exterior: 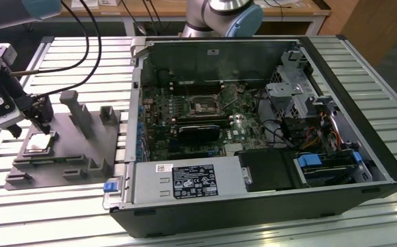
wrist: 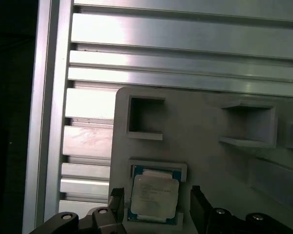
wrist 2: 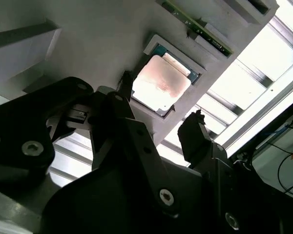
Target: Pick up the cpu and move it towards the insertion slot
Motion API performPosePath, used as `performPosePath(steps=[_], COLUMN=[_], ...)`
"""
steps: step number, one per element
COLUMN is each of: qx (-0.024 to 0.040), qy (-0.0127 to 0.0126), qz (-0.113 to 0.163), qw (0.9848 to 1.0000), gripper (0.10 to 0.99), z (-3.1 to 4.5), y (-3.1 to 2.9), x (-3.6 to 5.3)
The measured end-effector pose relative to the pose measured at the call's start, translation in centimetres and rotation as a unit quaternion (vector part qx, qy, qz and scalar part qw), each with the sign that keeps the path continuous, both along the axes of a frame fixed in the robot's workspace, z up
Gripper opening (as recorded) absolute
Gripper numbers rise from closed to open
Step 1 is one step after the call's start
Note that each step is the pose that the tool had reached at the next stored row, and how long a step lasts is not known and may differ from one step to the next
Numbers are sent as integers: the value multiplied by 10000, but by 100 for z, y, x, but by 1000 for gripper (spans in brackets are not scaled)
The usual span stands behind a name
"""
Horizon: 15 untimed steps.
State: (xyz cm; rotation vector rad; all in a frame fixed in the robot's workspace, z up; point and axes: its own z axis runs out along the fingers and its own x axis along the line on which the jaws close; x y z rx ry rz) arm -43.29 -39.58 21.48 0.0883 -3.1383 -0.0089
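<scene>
Claw (exterior: 31,129) spread over the cpu (exterior: 39,142), at the exterior view's left.

The slatted aluminium table (exterior: 363,67) carries an open computer case (exterior: 184,182) across the middle and the exterior view's right, and a grey plastic tray (exterior: 68,164) with upright posts at the exterior view's left. The claw hangs low over the tray with its fingers (wrist: 198,204) apart, one on each side of the cpu, which lies flat in a shallow recess. In both wrist views a gap seems to separate fingers and chip, though a light touch is hard to rule out. The insertion slot (exterior: 204,106) sits on the motherboard (exterior: 243,135) inside the case, well apart from the cpu.
</scene>
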Motion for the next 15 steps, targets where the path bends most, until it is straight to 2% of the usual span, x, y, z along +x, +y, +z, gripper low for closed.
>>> performPosePath(steps=[15], qx=[-16], qy=[2], qz=[0], qw=[10000], gripper=[647], z=[-132], y=[0], x=[-6])
